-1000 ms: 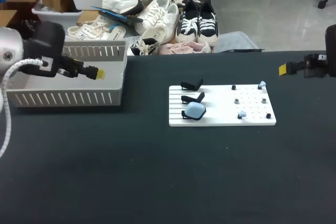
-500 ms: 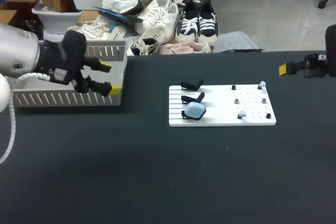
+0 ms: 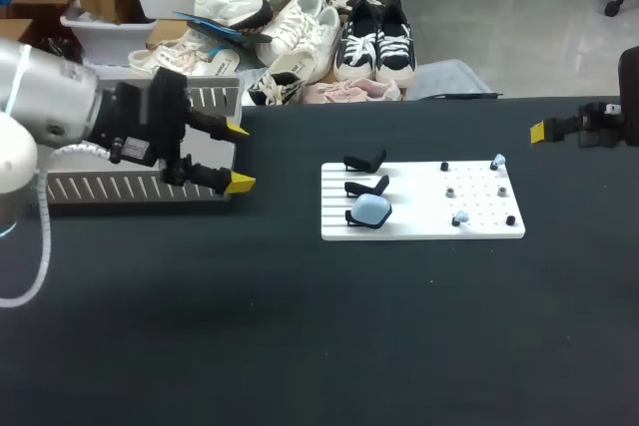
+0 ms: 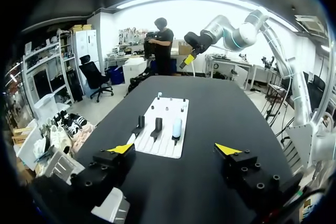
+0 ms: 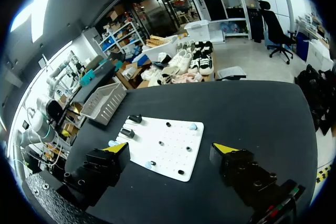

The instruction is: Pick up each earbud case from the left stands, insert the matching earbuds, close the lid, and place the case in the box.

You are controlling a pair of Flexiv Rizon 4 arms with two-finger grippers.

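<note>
At the far left of the head view stands the grey slatted plastic box (image 3: 120,187), its inside largely covered by my left arm, so what it holds cannot be told; just right of its near corner hangs the left gripper (image 3: 239,157), fingers spread wide and holding nothing; well to its right, at the frame's middle, lies the flat white plastic board (image 3: 419,229); along the board's left edge stand two bare black stands (image 3: 364,162) and, nearest the lower edge of the frame, a third bearing the pale blue rounded earbud case (image 3: 372,210).

The move turns on this, I judge: the case lies straight ahead of the left gripper, in line with the gap between its fingers in the left wrist view, standing with its long axis upright; the left arm is much the nearer.

On the board's right half sit small pale blue earbuds (image 3: 498,161), too small to make out their lie; whether the case's lid is up cannot be told.

At the right edge, the right gripper (image 5: 171,148) is released and empty; only one yellow tip shows from the head view.
</note>
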